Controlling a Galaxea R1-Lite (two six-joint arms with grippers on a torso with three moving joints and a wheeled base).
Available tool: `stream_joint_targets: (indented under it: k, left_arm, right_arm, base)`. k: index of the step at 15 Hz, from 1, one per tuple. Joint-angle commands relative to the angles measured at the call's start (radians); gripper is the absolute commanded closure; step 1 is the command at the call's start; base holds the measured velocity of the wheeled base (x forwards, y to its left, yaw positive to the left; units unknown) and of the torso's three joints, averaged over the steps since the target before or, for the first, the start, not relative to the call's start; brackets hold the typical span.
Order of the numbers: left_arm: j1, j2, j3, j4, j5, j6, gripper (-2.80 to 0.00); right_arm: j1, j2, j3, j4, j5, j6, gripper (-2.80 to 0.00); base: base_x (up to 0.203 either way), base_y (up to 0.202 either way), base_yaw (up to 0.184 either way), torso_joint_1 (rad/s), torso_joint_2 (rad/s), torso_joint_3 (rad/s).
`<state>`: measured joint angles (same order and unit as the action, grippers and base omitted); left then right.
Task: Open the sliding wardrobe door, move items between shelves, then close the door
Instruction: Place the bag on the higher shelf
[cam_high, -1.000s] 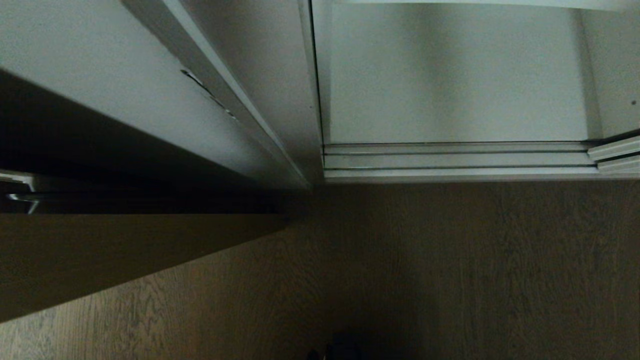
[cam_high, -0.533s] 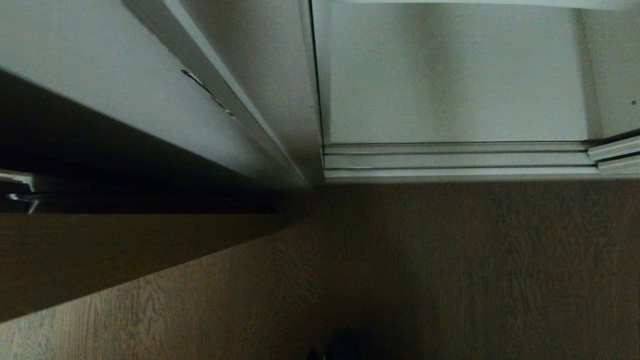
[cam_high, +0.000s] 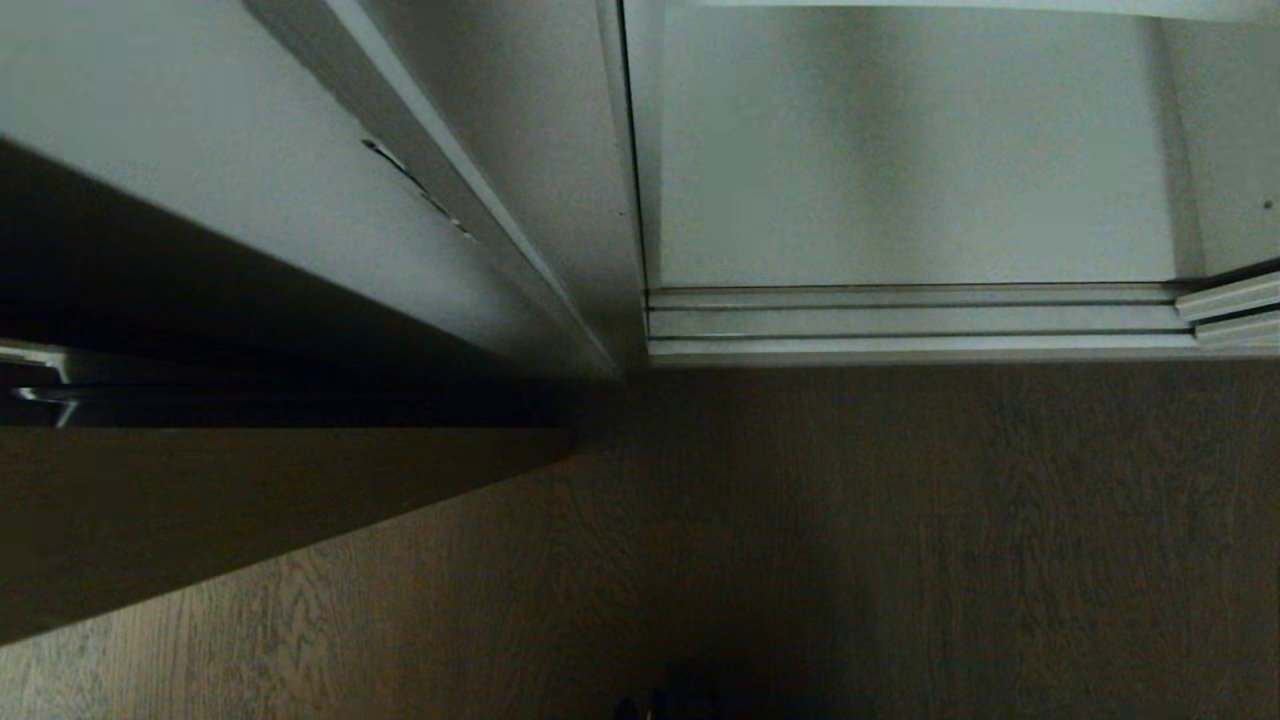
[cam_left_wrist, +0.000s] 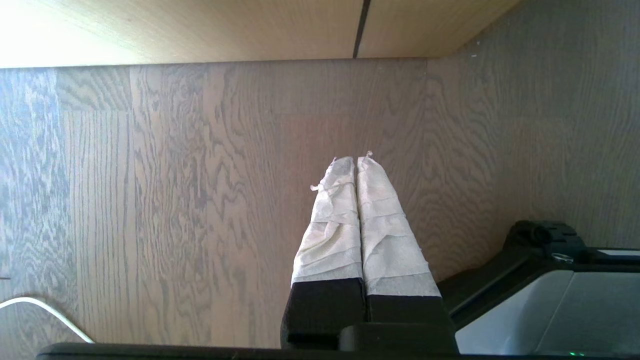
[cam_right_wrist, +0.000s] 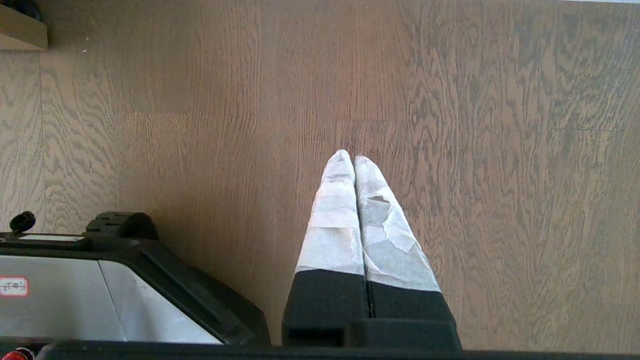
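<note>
The head view looks down at the foot of the white wardrobe. One compartment stands uncovered, showing its white bottom shelf (cam_high: 900, 160) and the floor tracks (cam_high: 900, 322). At the far right, the bottom corner of the sliding wardrobe door (cam_high: 1232, 302) sits on those tracks. The items are out of view. Neither arm shows in the head view. My left gripper (cam_left_wrist: 356, 159) hangs shut and empty over the wood floor. My right gripper (cam_right_wrist: 348, 156) is also shut and empty above the floor.
A white side panel (cam_high: 200, 150) and a tan wood-grain door (cam_high: 200, 510) stand left of the compartment. Dark wood floor (cam_high: 900, 540) lies in front. My own base (cam_left_wrist: 550, 300) (cam_right_wrist: 100, 285) sits beside each gripper. A white cable (cam_left_wrist: 45, 310) lies on the floor.
</note>
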<state>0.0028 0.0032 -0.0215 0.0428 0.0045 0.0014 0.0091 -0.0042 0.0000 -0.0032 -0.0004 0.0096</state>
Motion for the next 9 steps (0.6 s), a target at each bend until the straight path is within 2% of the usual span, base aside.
stream_joint_targets:
  k: [1, 9]
  left_arm:
    - [0.0, 0.0, 0.0, 0.0, 0.0, 0.0, 0.0]
    - [0.0, 0.0, 0.0, 0.0, 0.0, 0.0, 0.0]
  right_arm:
    - [0.0, 0.001, 0.0, 0.0, 0.0, 0.001, 0.0]
    - [0.0, 0.001, 0.0, 0.0, 0.0, 0.001, 0.0]
  base:
    - [0.0, 0.0, 0.0, 0.0, 0.0, 0.0]
    - [0.0, 0.0, 0.0, 0.0, 0.0, 0.0]
